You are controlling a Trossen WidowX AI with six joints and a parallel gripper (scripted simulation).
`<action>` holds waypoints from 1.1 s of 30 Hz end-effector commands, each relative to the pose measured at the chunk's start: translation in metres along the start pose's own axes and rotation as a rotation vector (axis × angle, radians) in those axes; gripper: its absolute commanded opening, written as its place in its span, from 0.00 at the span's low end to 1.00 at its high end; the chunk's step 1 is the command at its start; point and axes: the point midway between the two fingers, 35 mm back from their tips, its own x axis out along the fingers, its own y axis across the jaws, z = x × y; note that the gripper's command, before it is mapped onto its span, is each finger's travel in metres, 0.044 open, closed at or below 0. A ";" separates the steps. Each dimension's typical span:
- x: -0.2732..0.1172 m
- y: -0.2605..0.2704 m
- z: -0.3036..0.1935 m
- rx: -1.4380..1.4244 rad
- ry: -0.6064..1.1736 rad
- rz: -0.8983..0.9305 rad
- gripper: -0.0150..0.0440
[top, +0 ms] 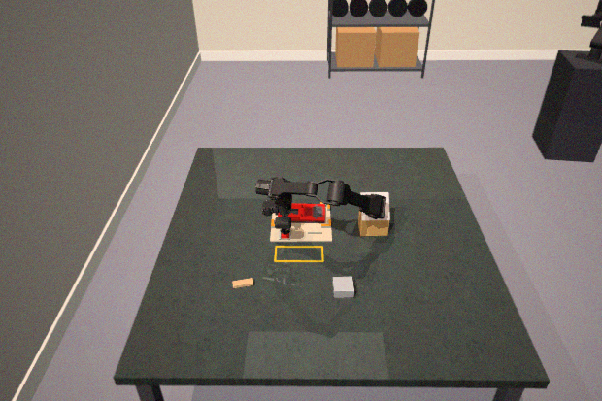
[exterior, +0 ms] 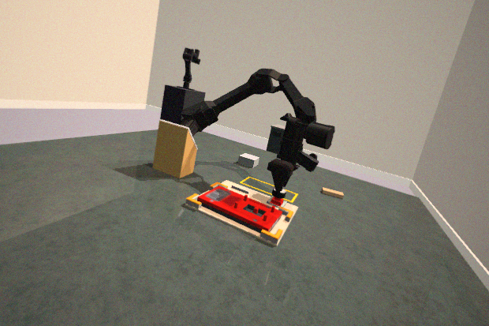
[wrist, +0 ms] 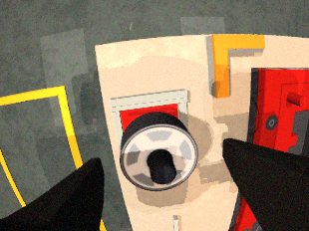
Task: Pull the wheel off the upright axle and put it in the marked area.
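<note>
Dark green table (top: 426, 320) (exterior: 134, 252) (wrist: 145, 6) in a room with beige walls. Top view: pale board (top: 326, 237) (exterior: 294, 207) (wrist: 150, 66) with a red plate (top: 320, 206) (exterior: 220, 201) (wrist: 271, 91) lies left of the middle, nearer the far edge than the near edge; marked area (top: 299, 261) (exterior: 266, 181) (wrist: 72, 133) is just beside it, toward the near edge. Arm (top: 296, 188) (exterior: 234, 95) reaches from the right-edge side toward the left edge, claw (top: 284, 232) (exterior: 278, 189) (wrist: 163, 157) over the board's near left corner.

Exterior view: arm arched, last link pointing down, claw upright right above the red block (exterior: 277, 201) (wrist: 150, 115). Wheel (exterior: 278, 194) (wrist: 136, 155) is at the fingertips, on the axle (wrist: 162, 167) over that block.

Wrist view: fingers spread, nothing pinched, one each side of the wheel; visible gaps on both sides. Wheel lies between them, slightly nearer the finger on the marked-area side. Axle stands along the claw's approach, so the judged next move is to settle, close on the rim, then pull straight up.
</note>
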 end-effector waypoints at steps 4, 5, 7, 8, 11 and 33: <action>0.012 0.002 -0.004 0.002 0.012 0.003 0.72; 0.012 0.002 -0.004 0.002 0.012 0.003 0.67; 0.012 0.002 -0.004 0.002 0.012 0.003 0.62; 0.012 0.002 -0.004 0.002 0.012 0.003 0.61; 0.012 0.002 -0.004 0.002 0.012 0.003 0.57; 0.007 0.001 -0.003 0.002 0.011 0.003 0.25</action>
